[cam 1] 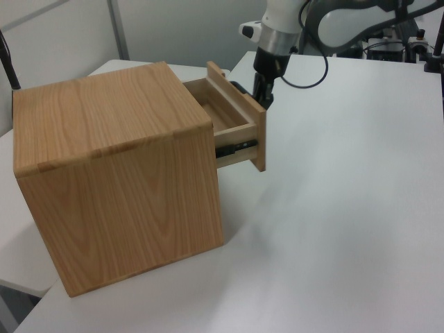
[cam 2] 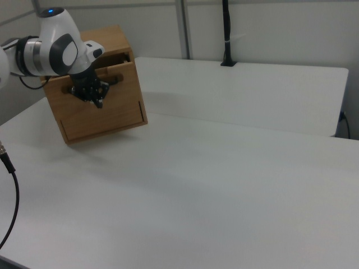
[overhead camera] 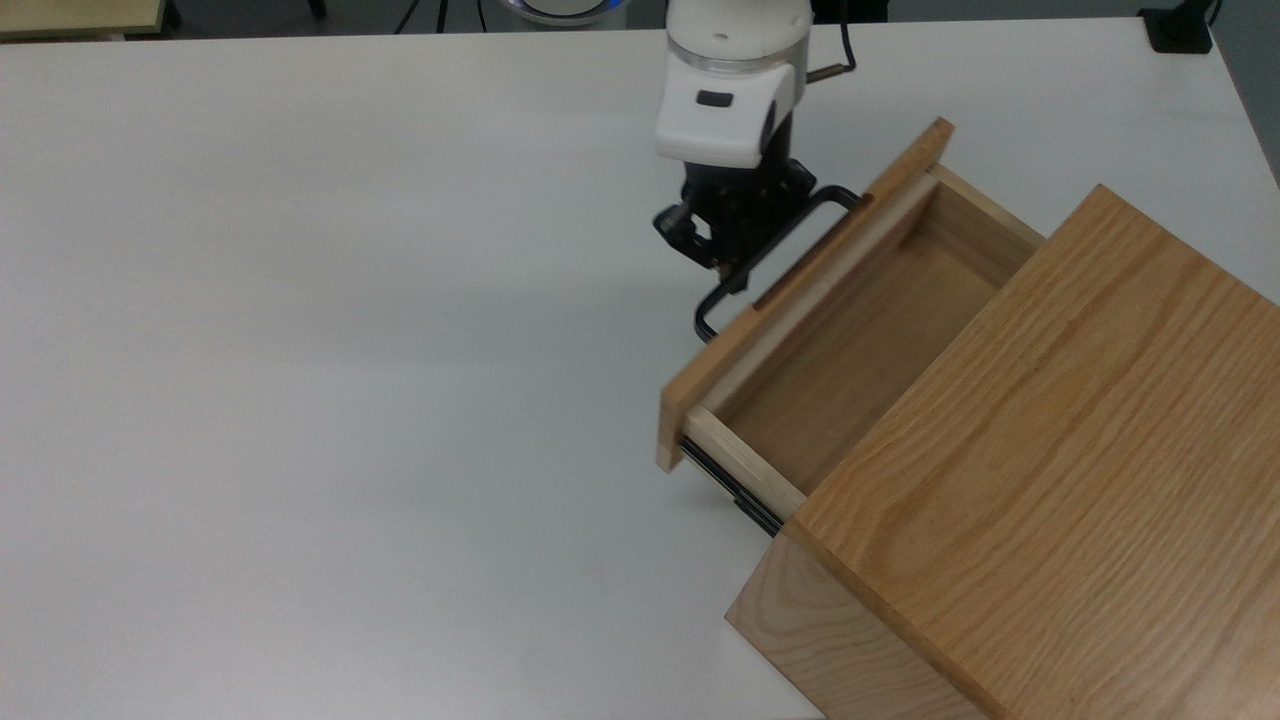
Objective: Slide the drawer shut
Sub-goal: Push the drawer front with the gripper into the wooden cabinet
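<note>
Item: oak drawer (overhead camera: 850,350), partly pulled out of its oak cabinet (overhead camera: 1050,450), which stands on the white table at the lower right in the top view. We see the empty interior and a black side rail (overhead camera: 730,490) below the drawer's near wall.

Item: black U-shaped handle (overhead camera: 770,255) on the drawer's front panel (overhead camera: 790,300).

Item: gripper (overhead camera: 735,262), black, under a white wrist housing. We find it on the outer side of the front panel, right at the handle bar, in the top view. In the left view the gripper (cam 1: 264,94) points down beside the panel's upper edge. Its fingers are closed on the handle bar.

Item: arm. It reaches in from the table's far edge, wrist near vertical.
</note>
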